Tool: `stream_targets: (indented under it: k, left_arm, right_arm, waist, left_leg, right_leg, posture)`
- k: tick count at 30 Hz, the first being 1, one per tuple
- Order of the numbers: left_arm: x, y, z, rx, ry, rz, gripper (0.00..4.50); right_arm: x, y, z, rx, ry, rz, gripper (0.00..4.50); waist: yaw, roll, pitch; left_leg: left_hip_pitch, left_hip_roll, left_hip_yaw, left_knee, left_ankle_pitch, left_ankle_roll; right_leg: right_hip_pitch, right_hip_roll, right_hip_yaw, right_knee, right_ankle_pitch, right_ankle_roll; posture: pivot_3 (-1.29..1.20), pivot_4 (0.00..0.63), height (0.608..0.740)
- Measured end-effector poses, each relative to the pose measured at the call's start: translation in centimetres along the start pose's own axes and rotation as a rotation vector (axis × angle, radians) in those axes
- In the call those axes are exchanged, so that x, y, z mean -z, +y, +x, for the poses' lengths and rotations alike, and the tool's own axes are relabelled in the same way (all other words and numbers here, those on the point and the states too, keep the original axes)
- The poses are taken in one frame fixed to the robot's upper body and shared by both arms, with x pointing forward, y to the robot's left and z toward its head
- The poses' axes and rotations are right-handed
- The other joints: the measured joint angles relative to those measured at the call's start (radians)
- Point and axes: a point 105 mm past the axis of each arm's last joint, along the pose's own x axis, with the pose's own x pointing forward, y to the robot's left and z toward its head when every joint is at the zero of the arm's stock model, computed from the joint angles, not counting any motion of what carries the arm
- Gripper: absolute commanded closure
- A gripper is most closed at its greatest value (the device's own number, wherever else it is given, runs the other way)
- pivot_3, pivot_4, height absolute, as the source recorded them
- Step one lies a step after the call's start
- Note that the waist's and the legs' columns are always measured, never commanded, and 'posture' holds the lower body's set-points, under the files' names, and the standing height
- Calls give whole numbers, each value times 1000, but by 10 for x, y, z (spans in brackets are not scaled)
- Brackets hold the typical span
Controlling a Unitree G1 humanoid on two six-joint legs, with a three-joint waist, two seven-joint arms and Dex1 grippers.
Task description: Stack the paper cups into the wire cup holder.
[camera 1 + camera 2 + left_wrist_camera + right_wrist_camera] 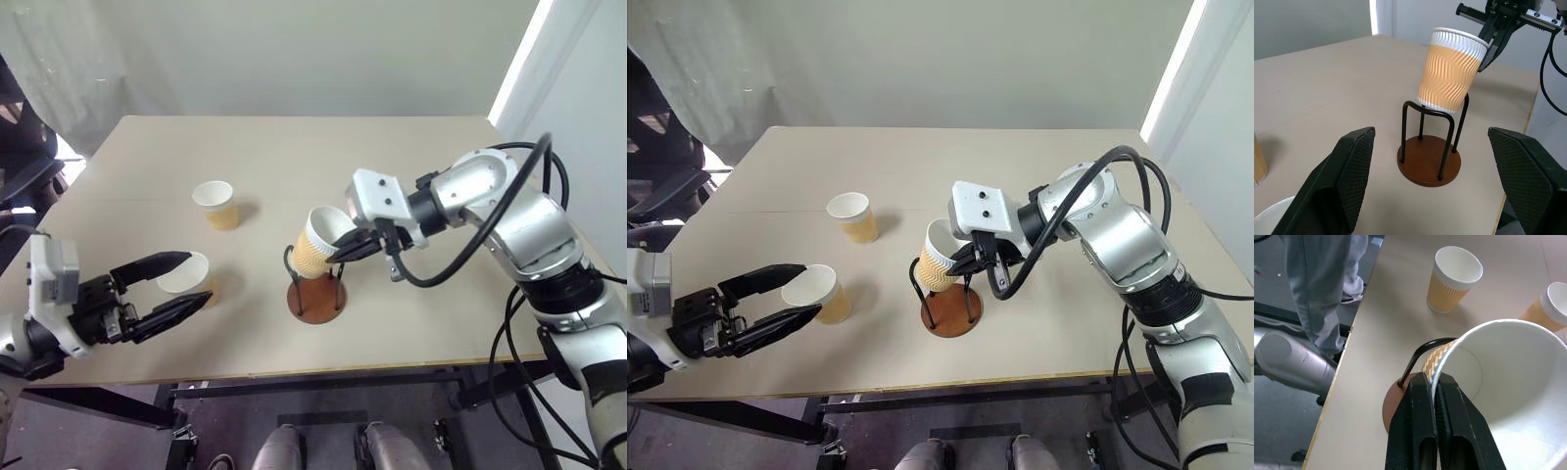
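My right gripper (345, 250) is shut on the rim of a yellow-tan paper cup (318, 243), one finger inside and one outside. The cup hangs tilted, its bottom at the top of the wire loops of the wire cup holder (315, 296), whose reddish-brown disc rests on the table near the front edge. A second cup (186, 274) stands upright close to my left gripper (196, 279), which is open wide and holds nothing. The left wrist view looks past the fingers (1352, 171) at the holder (1429, 159) and the held cup (1452, 68). A third cup (216, 204) stands farther back.
The beige table (294, 147) has bare room at the back and to the right of the holder. Its front edge runs just below the holder. A person's legs (1327, 284) stand on the floor beside the table, seen in the right wrist view.
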Motion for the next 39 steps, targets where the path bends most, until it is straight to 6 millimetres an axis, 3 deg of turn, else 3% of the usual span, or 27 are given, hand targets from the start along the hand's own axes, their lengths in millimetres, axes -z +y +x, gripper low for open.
stream_targets:
  k: [3, 11, 17, 21, 24, 29, 39]
  left_arm:
    - [0, 0, 0, -1, 0, 0, 535]
    - [0, 0, 0, 0, 6, 3, 535]
    - [-11, 11, -3, -25, 26, 45, 535]
    - [-24, 39, -3, -67, 286, 157, 535]
    - [-10, 43, 0, -22, 441, 193, 535]
    - [24, 43, 8, 84, 558, 169, 535]
    - [41, 54, 8, 133, 661, 242, 535]
  right_arm:
    - [0, 0, 0, 0, 2, -3, 3906]
    - [-1, -2, 2, 10, -2, -13, 1131]
    - [3, -9, -4, 33, 4, 2, 1131]
    - [-4, -29, -55, 157, -55, 11, 1131]
    - [-12, -37, -79, 240, -71, -17, 1131]
    - [-4, -39, -81, 264, -57, 4, 1131]
    - [6, -42, -86, 312, -23, 31, 1131]
  waist:
    - [0, 0, 0]
    - [0, 0, 0]
    - [1, 0, 0]
    - [14, -3, 1]
    - [12, -3, 0]
    - [8, -3, 0]
    - [8, -3, 0]
  left_leg:
    - [0, 0, 0, 0, 0, 0]
    - [0, 0, 0, 0, 0, 0]
    - [0, 0, 0, 0, 0, 0]
    - [-3, 0, -1, 1, 0, -1]
    - [-1, 0, 0, -1, -1, -2]
    - [-3, 0, -1, -7, -1, -3]
    - [-4, 1, -2, -11, -4, -5]
  right_leg:
    - [0, 0, 0, 0, 0, 0]
    - [0, 0, 0, 0, 0, 0]
    - [0, 0, 0, 0, 1, -1]
    - [-3, 1, 0, -1, 3, -5]
    - [-3, 1, 2, -1, 2, -6]
    - [-8, 1, 1, 0, 2, -6]
    - [-10, 2, 0, -1, 2, -6]
  posture:
    - [0, 150, 740]
    - [0, 150, 740]
    - [0, 150, 740]
    - [0, 150, 740]
    - [0, 150, 740]
    - [0, 150, 740]
    - [0, 150, 740]
